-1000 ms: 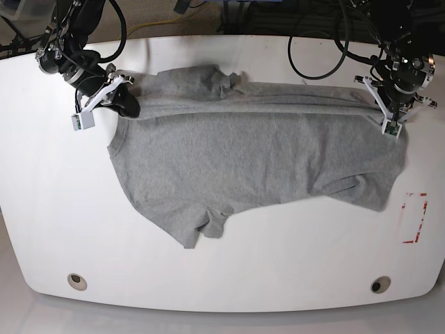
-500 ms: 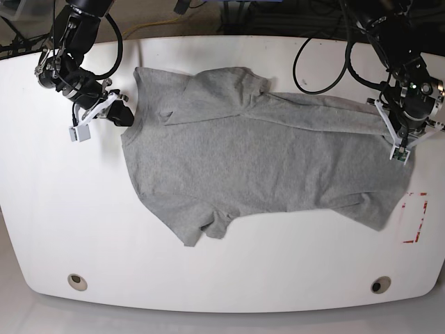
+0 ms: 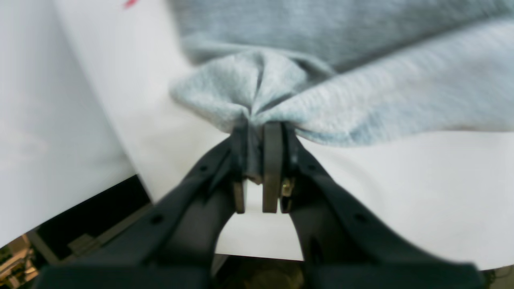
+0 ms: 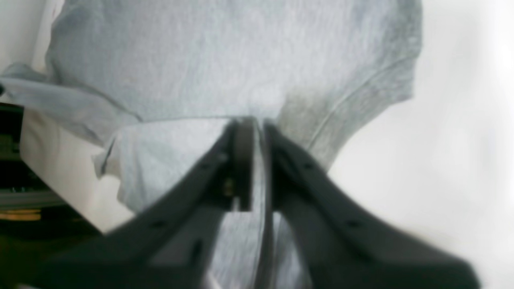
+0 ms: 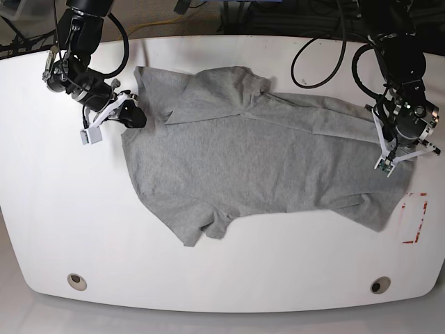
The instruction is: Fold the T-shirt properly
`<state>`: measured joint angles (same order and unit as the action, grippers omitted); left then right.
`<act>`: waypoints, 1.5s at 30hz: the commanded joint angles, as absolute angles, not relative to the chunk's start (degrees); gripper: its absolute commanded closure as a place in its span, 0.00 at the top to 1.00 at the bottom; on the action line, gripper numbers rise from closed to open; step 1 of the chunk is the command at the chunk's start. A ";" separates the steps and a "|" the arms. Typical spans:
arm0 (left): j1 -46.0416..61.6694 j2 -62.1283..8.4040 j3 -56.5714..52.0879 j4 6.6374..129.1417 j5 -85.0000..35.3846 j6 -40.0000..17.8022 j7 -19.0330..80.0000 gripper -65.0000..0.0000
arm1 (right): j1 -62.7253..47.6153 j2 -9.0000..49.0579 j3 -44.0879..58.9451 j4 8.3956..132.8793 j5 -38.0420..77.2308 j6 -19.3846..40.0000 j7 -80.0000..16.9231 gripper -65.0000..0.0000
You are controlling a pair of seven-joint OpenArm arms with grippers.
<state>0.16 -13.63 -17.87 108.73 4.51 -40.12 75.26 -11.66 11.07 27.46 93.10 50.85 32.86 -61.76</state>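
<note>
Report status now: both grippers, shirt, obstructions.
Left gripper shut on soft heather-grey cotton T-shirt, hem bunched. Right gripper at shirt edge, grip unclear. Shirt partly folded on white table, one edge held up. Nothing in the way.

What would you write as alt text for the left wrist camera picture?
Close-up of the left hand, its black fingers pinched shut on a bunched edge of the grey T-shirt. The cloth fans out from the grip over the white table. The picture is slightly blurred.
</note>
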 commanded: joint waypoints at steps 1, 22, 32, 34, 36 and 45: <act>-1.89 -14.55 -17.98 108.53 5.23 -40.00 74.15 0.01 | -11.74 11.82 27.74 94.46 51.82 33.01 -61.23 0.34; -16.22 -18.86 -8.04 91.12 5.14 -40.00 73.63 0.59 | -15.16 12.62 27.65 94.64 51.74 33.45 -61.23 0.54; -17.36 -17.36 -16.84 93.67 3.12 -40.00 72.57 0.79 | -15.16 14.02 27.65 94.73 51.74 33.54 -61.23 0.54; -16.57 -18.15 -18.42 93.93 1.27 -40.00 70.99 0.79 | -15.25 14.64 27.65 94.73 51.74 33.45 -61.23 0.54; -13.93 -20.18 -19.47 93.93 -0.13 -40.00 69.67 0.79 | -16.04 15.25 28.00 95.52 51.82 33.19 -61.23 0.54; -2.24 -23.25 -24.31 93.85 -1.80 -40.00 55.34 0.79 | -22.64 15.87 28.26 102.73 51.65 31.78 -61.05 0.54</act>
<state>-2.15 -22.52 -24.08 92.86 -1.10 -40.12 57.28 -22.09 15.07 27.86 101.60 50.85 32.40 -61.78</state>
